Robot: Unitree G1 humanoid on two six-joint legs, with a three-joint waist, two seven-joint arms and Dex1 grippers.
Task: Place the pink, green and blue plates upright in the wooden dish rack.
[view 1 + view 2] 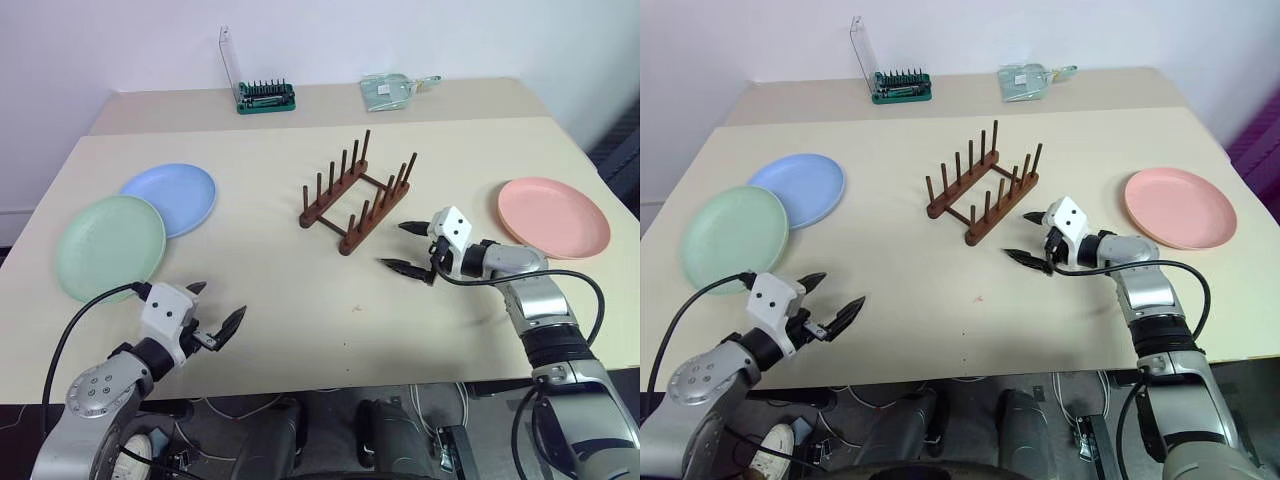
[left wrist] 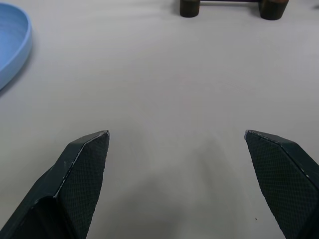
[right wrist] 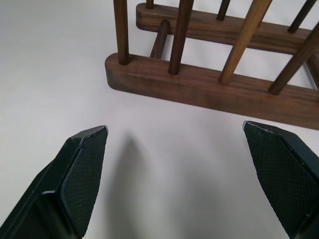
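Nearest the robot, the left gripper point(image 1: 213, 318) hangs over bare table point(image 1: 300, 320) with its jaws spread wide and nothing between them; from there it has to reach out to the green plate point(image 1: 108, 247), which lies flat just beyond it and sits partly on top of the blue plate point(image 1: 172, 196). Those two overlap, so lifting one by its rim could drag or tip the other, and a thin flat rim may well slip from the black fingertips. A little farther out, the right gripper point(image 1: 407, 247) is also wide open and empty, hovering just beside the near end of the wooden rack point(image 1: 356, 194), which stands mid-table with every slot vacant. The rack looks light, so a careless sweep here could probably shove or topple it. The pink plate point(image 1: 553, 216) lies flat off to the right, well apart from the rack. At the far edge a green bit holder point(image 1: 265, 96) stands clear of the work.
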